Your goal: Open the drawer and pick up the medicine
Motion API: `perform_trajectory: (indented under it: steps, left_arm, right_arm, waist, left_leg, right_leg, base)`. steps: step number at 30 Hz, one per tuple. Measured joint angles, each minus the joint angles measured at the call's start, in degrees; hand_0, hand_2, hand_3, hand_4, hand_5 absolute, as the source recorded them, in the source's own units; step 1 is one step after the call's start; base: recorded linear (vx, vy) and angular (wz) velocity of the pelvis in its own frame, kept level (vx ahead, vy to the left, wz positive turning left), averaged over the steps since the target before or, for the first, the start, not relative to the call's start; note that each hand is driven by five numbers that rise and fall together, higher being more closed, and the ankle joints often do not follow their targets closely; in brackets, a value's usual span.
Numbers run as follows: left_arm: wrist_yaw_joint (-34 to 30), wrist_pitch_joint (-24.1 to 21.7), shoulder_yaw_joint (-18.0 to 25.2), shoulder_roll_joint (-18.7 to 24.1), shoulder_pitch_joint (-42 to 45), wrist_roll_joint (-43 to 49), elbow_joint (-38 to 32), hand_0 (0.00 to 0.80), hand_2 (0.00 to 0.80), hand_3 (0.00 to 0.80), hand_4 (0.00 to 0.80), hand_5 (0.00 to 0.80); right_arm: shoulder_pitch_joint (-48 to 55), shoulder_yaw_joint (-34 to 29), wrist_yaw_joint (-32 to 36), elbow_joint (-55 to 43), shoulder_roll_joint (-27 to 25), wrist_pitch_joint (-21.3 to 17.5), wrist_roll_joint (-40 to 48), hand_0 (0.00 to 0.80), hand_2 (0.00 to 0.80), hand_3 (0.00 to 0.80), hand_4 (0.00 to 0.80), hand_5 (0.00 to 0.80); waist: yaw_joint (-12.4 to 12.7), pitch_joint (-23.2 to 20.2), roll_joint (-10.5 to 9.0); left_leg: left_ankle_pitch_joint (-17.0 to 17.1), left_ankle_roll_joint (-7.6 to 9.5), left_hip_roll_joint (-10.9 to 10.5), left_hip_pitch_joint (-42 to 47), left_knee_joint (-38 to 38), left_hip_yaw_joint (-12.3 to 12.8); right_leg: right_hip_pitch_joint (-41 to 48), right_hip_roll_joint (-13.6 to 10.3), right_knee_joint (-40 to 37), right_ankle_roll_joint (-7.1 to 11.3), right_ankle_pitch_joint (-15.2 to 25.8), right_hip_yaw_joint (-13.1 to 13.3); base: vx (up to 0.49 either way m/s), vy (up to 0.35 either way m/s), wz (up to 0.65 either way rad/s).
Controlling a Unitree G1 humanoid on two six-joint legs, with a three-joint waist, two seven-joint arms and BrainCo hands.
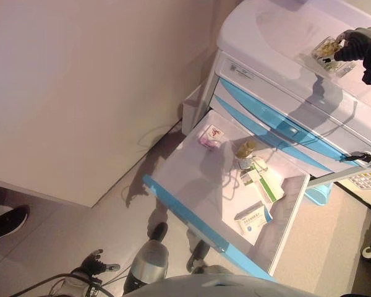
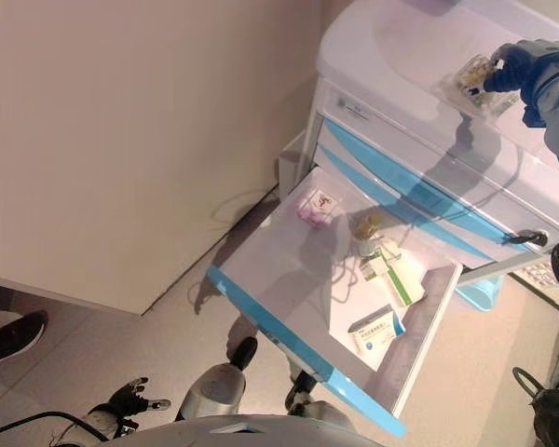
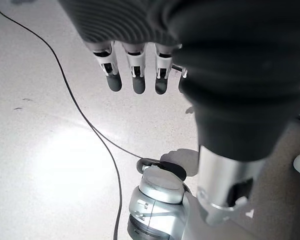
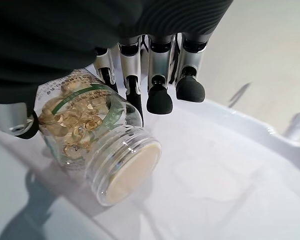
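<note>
The white cabinet's lowest drawer [image 1: 173, 170] with its blue front stands pulled wide open. Inside it lie a pink box [image 1: 211, 137], a small bottle [image 1: 244, 151], a green-and-white box [image 1: 264, 183] and a blue-and-white box [image 1: 252, 220]. Up over the cabinet top [image 1: 278, 37], my right hand [image 1: 358, 43] is shut on a clear medicine bottle [image 4: 97, 145] of yellow capsules, thumb on one side and fingers [image 4: 157, 65] on the other. The bottle [image 1: 326, 52] is tipped on its side just above or on the white top. My left hand [image 1: 93, 266] hangs low by the floor, fingers [image 3: 135, 70] straight and holding nothing.
A pale wall runs along the left. A person's black shoe [image 1: 6, 223] stands on the floor at the far left. A light blue bin [image 1: 315, 193] sits beside the cabinet at the drawer's right end. Upper drawers [image 1: 278, 124] are closed.
</note>
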Motion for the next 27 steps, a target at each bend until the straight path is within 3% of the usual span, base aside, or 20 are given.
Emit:
perform_trajectory:
  steps: [9, 10, 11, 12, 20, 27]
  left_arm:
    - [-0.08, -0.13, -0.04, 0.05, -1.81, 0.0, -2.71, 0.0, 0.0, 0.0, 0.0, 0.0]
    - [-0.09, -0.14, -0.05, 0.05, -1.84, 0.0, -2.83, 0.0, 0.0, 0.0, 0.0, 0.0]
    - [-0.11, -0.13, -0.05, 0.05, -1.82, 0.0, -2.84, 0.0, 0.0, 0.0, 0.0, 0.0]
    - [-0.12, -0.13, -0.06, 0.06, -1.82, 0.0, -2.87, 0.0, 0.0, 0.0, 0.0, 0.0]
    - [-0.32, -0.11, -0.14, 0.1, -1.67, 0.01, -3.73, 0.0, 0.0, 0.0, 0.0, 0.0]
    - [-0.37, -0.77, -0.19, 0.07, -1.53, 0.01, -3.33, 0.0, 0.0, 0.0, 0.0, 0.0]
  right_arm:
    - [2.55, -6.45, -0.4, 0.96, 1.01, -0.72, -2.75, 0.8, 0.8, 0.8, 0.8, 0.8]
    - [2.82, -6.95, -0.57, 1.09, 1.09, -0.7, -2.75, 0.703, 0.703, 0.703, 0.703, 0.703]
    - [2.96, -7.23, -0.62, 1.1, 1.13, -0.71, -2.75, 0.176, 0.176, 0.176, 0.176, 0.176]
    - [3.27, -7.76, -0.81, 1.11, 1.19, -0.69, -2.76, 0.0, 0.0, 0.0, 0.0, 0.0]
    - [5.77, -10.18, -5.79, 1.43, 1.36, -0.19, 0.05, 0.0, 0.0, 0.0, 0.0, 0.0]
    - [9.26, -17.93, -21.58, -0.89, 2.12, -1.9, 9.08, 0.0, 0.0, 0.0, 0.0, 0.0]
  waist:
    - [-0.09, 1.04, 1.19]
    - [-0.08, 1.06, 1.22]
    - [-0.08, 1.07, 1.23]
    - [-0.08, 1.07, 1.23]
    - [-0.82, 1.17, 1.38]
    - [-2.01, 1.82, 2.39]
  left_leg:
    - [-0.22, -0.29, -0.15, 0.49, -0.14, 0.01]
    - [-0.21, -0.3, -0.15, 0.43, -0.12, 0.03]
    - [-0.2, -0.3, -0.16, 0.38, -0.12, 0.07]
    - [-0.19, -0.3, -0.18, 0.38, -0.11, 0.08]
    - [-0.12, -0.18, -0.24, 0.41, -0.2, 0.77]
    - [0.15, 0.28, -0.15, 0.81, -0.3, 1.75]
  right_leg:
    - [0.62, -0.2, -0.01, 0.33, -0.23, -0.06]
    - [0.55, -0.2, -0.01, 0.33, -0.24, -0.03]
    - [0.47, -0.21, -0.02, 0.33, -0.24, -0.01]
    - [0.46, -0.25, -0.02, 0.34, -0.24, -0.01]
    - [0.2, -0.37, -0.01, 0.32, -0.19, 0.24]
    - [0.15, -0.27, 0.0, 0.04, 0.04, 1.18]
  base:
    - [-0.012, -0.007, 0.0]
    - [-0.037, -0.015, -0.02]
    - [-0.034, -0.011, -0.02]
    - [-0.032, -0.006, -0.01]
    - [-0.006, 0.007, -0.03]
    - [-0.023, 0.012, -0.07]
